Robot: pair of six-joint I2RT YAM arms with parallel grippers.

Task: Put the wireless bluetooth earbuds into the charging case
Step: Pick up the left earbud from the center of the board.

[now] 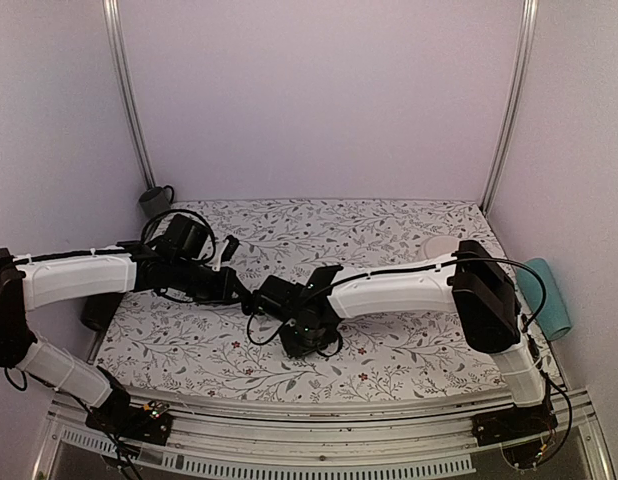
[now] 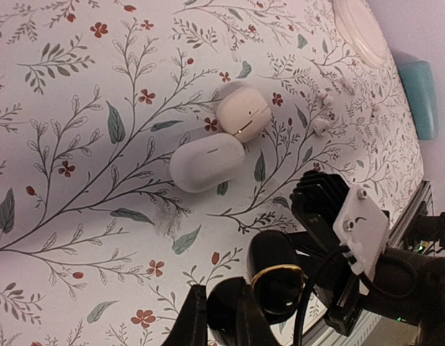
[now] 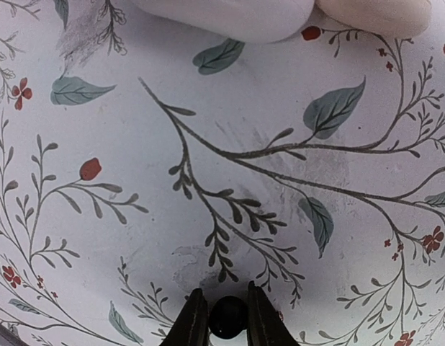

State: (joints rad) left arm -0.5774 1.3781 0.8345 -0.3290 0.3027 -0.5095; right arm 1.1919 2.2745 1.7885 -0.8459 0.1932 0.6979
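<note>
black earbud in right end effector, glossy charging case in left end effector

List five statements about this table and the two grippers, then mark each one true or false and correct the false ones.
1. Two white pebble-shaped objects lie side by side on the floral cloth. True.
2. Both of them sit in the white round dish. False: they lie on the cloth, apart from the dish.
3. The left gripper stands wide open. False: it is shut on the charging case.
4. The right gripper has a small black earbud between its fingers. True.
5. The teal roll lies at the table's left edge. False: it is at the right edge.
</note>
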